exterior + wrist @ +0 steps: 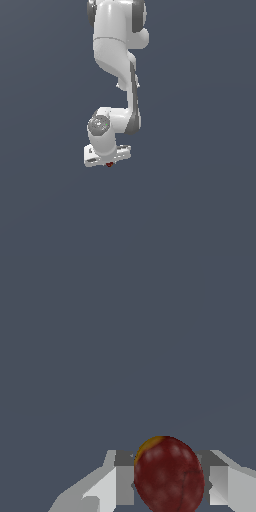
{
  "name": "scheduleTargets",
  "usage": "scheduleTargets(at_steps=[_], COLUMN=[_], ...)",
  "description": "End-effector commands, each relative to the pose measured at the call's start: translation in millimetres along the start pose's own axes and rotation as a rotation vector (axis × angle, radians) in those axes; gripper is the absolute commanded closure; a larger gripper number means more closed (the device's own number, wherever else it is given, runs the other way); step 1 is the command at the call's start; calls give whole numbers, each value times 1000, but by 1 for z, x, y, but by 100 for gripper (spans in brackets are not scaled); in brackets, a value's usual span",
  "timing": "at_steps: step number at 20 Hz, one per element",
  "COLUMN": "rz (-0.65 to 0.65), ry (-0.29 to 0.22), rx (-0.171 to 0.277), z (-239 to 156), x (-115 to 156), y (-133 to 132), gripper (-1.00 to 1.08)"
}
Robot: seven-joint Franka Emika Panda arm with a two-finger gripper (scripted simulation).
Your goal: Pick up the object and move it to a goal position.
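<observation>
The object (169,475) is a dark red roundish blob with a small yellow patch, seen close in the wrist view between my two fingers (122,481). The fingers press against both its sides. In the exterior view the object (109,164) is a tiny red spot just under the white hand. My gripper (108,163) hangs below the white arm, shut on the object. The fingertips themselves are hidden by the hand in the exterior view.
The white arm (117,45) reaches down from the exterior view's upper middle. Around it is only a plain dark grey-blue surface (200,200), with no other objects or edges in sight.
</observation>
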State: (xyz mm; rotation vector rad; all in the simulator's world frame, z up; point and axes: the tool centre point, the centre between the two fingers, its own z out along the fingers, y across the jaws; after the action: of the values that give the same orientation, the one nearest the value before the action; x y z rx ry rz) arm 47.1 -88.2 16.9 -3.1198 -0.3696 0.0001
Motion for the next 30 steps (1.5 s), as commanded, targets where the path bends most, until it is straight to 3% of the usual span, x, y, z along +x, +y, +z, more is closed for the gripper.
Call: scheduleTargets(at_steps=[1,14,30], rz=[0,0,0], ry=[0,0,0], rx=[0,0,-1], z=[0,-48,-210], x=[0,-8,-31], y=[0,-14,-58], gripper=[108,108,108])
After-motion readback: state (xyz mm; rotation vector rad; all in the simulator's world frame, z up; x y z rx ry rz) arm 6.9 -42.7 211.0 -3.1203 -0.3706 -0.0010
